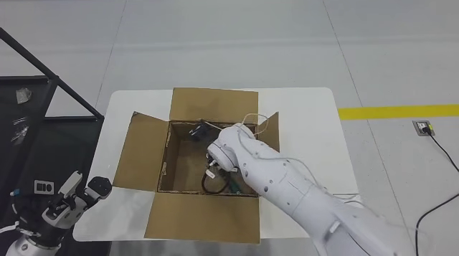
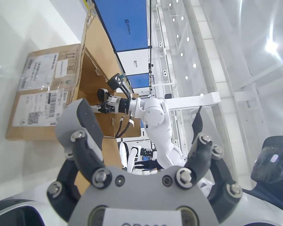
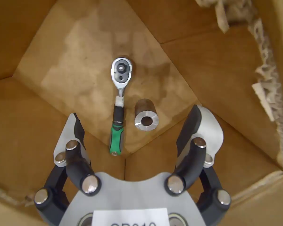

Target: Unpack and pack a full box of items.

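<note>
- The box is plain brown cardboard, standing in the middle of the white tabletop with all four flaps folded outward.
- Its floor is smooth, with paler scuffed patches. One flap edge is torn ragged and fibrous.
- A wrench lies flat on the box floor. It has a shiny oval ratchet head, a thin steel neck wrapped in a band of white tape, and a black and green grip.
- A metal sleeve, short, thick-walled and bored through, stands on its end just beside the wrench's grip.
- The right tool hangs inside the box above these two pieces, its fingers spread wide with nothing between them.
- The left tool is off the near left corner of the tabletop, well apart from the box, also wide open and empty.
- White labels with barcodes and upright-arrow marks are stuck on the box's outer wall. Their print is too small to make out.
- In the top view the right arm covers much of the box's inside.
- A black rack stands left of the tabletop, and a yellow line runs along the grey floor to the right.
</note>
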`<state>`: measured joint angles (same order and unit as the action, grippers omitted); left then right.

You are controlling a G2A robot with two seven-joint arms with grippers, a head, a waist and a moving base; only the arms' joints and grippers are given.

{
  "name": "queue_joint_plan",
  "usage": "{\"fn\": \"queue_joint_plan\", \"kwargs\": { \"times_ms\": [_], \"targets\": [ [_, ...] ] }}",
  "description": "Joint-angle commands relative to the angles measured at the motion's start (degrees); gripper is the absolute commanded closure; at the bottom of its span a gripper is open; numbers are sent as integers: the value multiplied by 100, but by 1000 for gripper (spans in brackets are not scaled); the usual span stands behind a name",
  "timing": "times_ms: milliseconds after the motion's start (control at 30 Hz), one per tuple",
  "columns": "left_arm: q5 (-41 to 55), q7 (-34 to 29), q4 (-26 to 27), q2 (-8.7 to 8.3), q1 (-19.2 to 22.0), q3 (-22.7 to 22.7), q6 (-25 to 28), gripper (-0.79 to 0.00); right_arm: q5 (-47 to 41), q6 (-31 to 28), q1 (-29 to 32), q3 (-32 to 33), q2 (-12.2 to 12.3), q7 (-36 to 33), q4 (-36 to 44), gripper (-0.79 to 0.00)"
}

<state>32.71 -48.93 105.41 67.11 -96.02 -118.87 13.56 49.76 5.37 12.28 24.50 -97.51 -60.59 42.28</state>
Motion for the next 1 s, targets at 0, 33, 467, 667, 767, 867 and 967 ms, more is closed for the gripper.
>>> {"fn": "queue_joint_plan", "kwargs": {
  "times_ms": [0,33,467,667,767,867,967],
  "targets": [
    [0,0,0,0,0,0,0,-785,-20,19,19,20,-43,123,-235,-785],
    [0,0,0,0,0,0,0,-785,-30,13,18,34,-66,170,-344,-785],
    [0,0,0,0,0,0,0,-785,-49,-337,22,207,-212,205,-979,-563],
    [0,0,0,0,0,0,0,-785,-45,-450,54,306,-229,209,-1144,-419],
    [0,0,0,0,0,0,0,-785,-76,-538,67,377,-230,270,-1181,-231],
    [0,0,0,0,0,0,0,-785,-139,-698,52,482,-213,357,-1131,0],
    [0,0,0,0,0,0,0,-785,-177,-832,17,609,-171,385,-771,0]
  ]
}}
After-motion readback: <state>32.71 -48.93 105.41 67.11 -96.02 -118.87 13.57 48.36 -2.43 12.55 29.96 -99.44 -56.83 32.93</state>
